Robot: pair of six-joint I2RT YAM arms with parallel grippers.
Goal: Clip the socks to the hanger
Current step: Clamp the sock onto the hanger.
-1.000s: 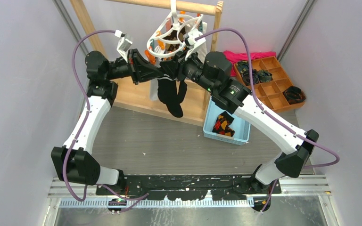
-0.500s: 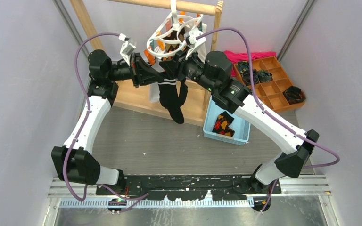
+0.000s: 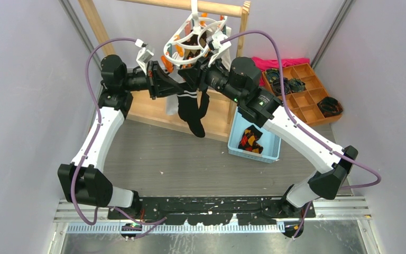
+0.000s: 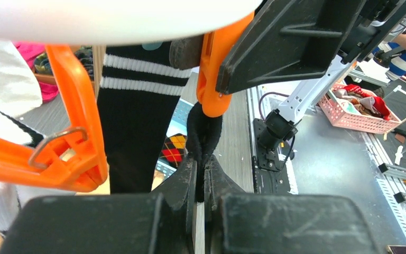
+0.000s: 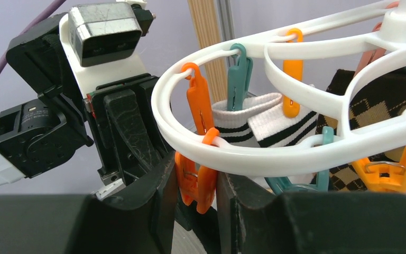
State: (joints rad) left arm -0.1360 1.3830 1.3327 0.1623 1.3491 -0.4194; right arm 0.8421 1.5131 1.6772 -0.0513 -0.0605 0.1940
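The white hanger (image 3: 195, 39) hangs from the wooden rack; its ring fills the right wrist view (image 5: 275, 153). My left gripper (image 4: 202, 161) is shut on a fold of a black sock (image 4: 205, 129), whose top reaches the lower end of an orange clip (image 4: 214, 79). A second black sock (image 4: 137, 106) with two white cuff stripes hangs beside it, cuff up under the ring. My right gripper (image 5: 196, 174) is shut on that orange clip (image 5: 198, 182), one finger on each side. In the top view both grippers (image 3: 182, 83) (image 3: 194, 71) meet under the hanger, with the socks (image 3: 190, 114) dangling.
The wooden rack frame (image 3: 238, 32) stands at the back. White striped socks (image 5: 254, 119) and an argyle sock (image 5: 370, 95) hang on other clips. A blue bin (image 3: 268, 151) with argyle socks sits to the right, next to a wooden compartment tray (image 3: 301, 92) and a pink cloth (image 3: 280, 62).
My left gripper has moved a little down with the black sock, and the dangling sock has swung slightly. The right arm has held still.
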